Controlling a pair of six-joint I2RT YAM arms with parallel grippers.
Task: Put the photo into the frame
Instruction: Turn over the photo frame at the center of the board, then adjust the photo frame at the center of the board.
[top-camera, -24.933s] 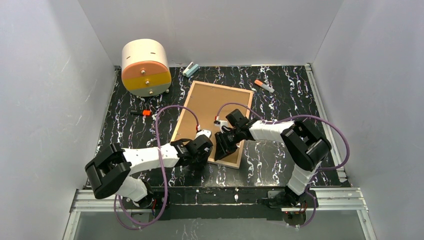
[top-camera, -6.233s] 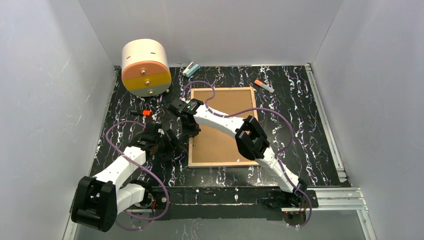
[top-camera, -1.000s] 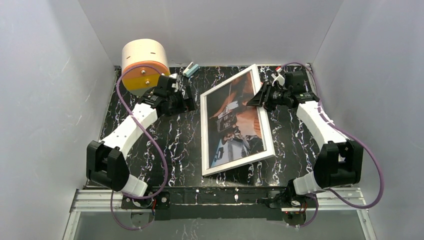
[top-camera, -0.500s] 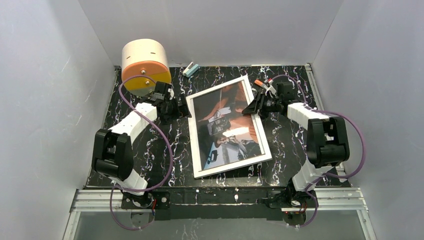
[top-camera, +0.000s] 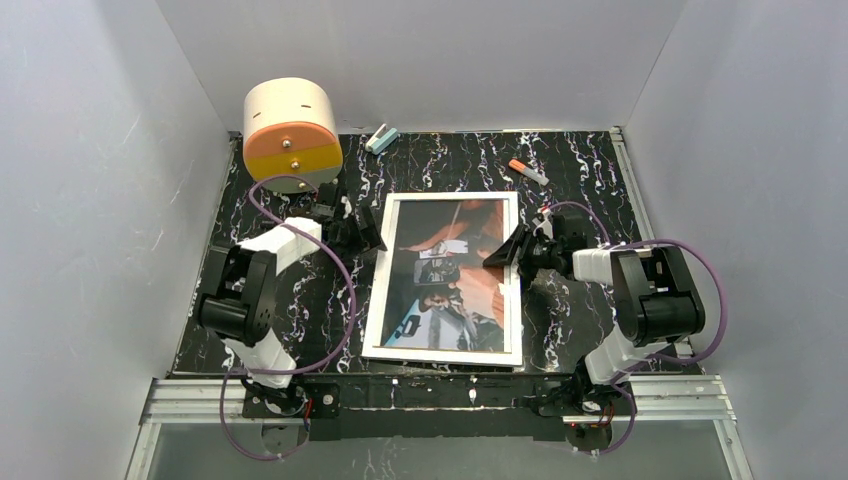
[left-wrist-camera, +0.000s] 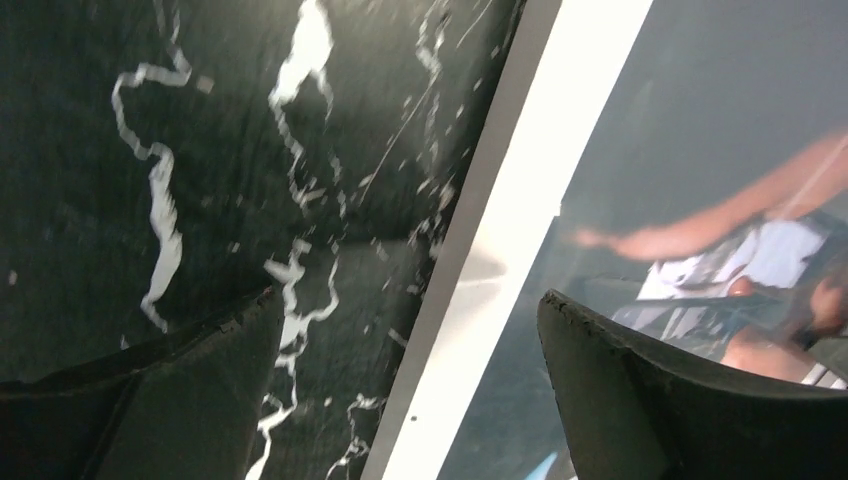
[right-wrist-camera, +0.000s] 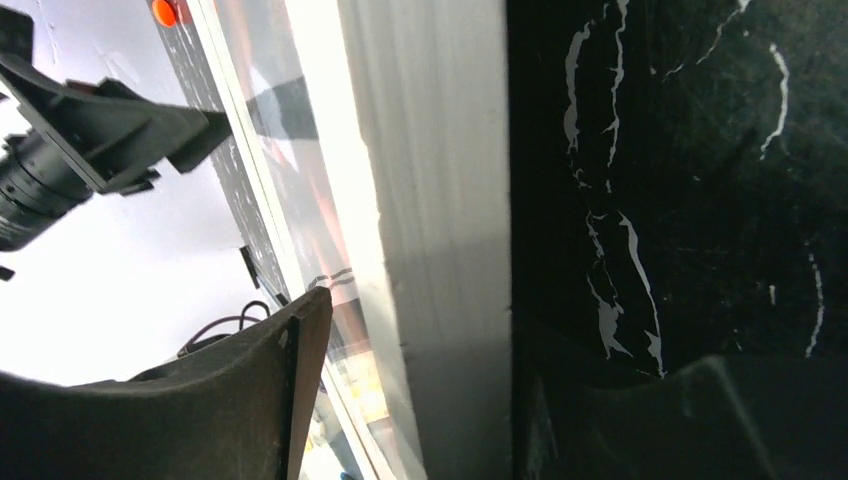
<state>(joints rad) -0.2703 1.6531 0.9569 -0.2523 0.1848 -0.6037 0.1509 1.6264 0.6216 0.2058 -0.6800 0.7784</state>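
The frame (top-camera: 516, 300), white-rimmed with a glass pane, lies flat and face up in the middle of the black marbled table. The photo (top-camera: 450, 280) shows through the glass. My left gripper (top-camera: 362, 232) is open at the frame's upper left edge. In the left wrist view the left gripper (left-wrist-camera: 408, 298) straddles the rim (left-wrist-camera: 540, 190), one finger over the table and one over the glass. My right gripper (top-camera: 505, 250) sits at the right edge. In the right wrist view the right gripper (right-wrist-camera: 510, 340) has its fingers apart on either side of the rim (right-wrist-camera: 440, 200), not pressing it.
A cream and orange drum-shaped container (top-camera: 292, 135) stands at the back left. A light blue clip (top-camera: 381, 138) and an orange-capped marker (top-camera: 527, 171) lie near the back edge. Grey walls close in the table on three sides.
The frame, tilted and raised on its right side a second ago, has come down flat and square. Both arms drew back toward me alongside it, and the right jaws widened.
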